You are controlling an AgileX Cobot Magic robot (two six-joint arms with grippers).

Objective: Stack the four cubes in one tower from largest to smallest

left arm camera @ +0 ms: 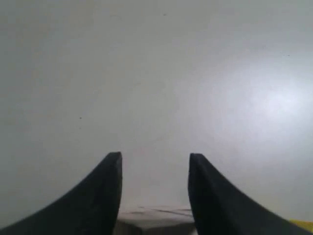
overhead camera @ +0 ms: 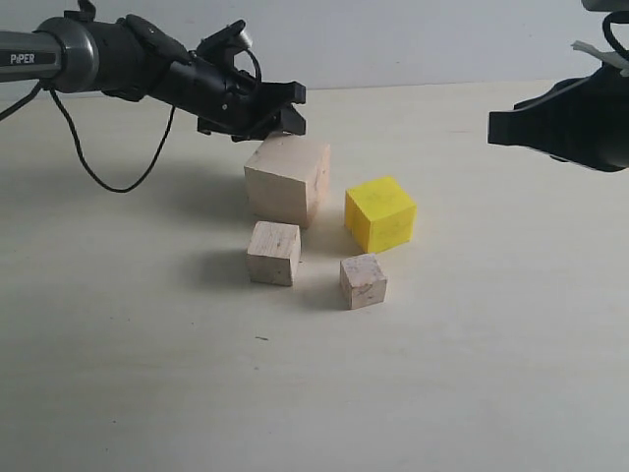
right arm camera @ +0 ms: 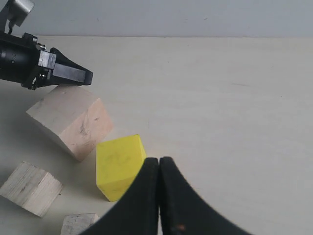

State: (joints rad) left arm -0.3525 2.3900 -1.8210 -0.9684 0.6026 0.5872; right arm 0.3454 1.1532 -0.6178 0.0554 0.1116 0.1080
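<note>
Four cubes sit separately on a pale table (overhead camera: 147,374), none stacked. The left gripper (overhead camera: 285,108) hovers just above the far top edge of the large cube (overhead camera: 287,182), close to it, though contact cannot be judged. In the left wrist view its two black fingers (left arm camera: 105,191) stand apart with mostly bare table top between them, so the jaws are released and hold nothing. A sliver of the large cube's pale wooden top (left arm camera: 156,220) shows low between them. A black cable (overhead camera: 98,167) droops from the left arm toward the table.

The yellow cube (overhead camera: 380,213) stands just beside the large cube, on the side toward the right arm, with a narrow gap between them. The medium cube (overhead camera: 273,253), of pale wood, rests just in front of the large cube, apart from it. The small cube (overhead camera: 363,281), pale with dark smudges, lies in front of the large cube and off toward the yellow one.

The right gripper (right arm camera: 159,161) hangs in the air well apart from the large cube, beyond the yellow cube. Its fingers are pressed together, clenched on nothing.
</note>
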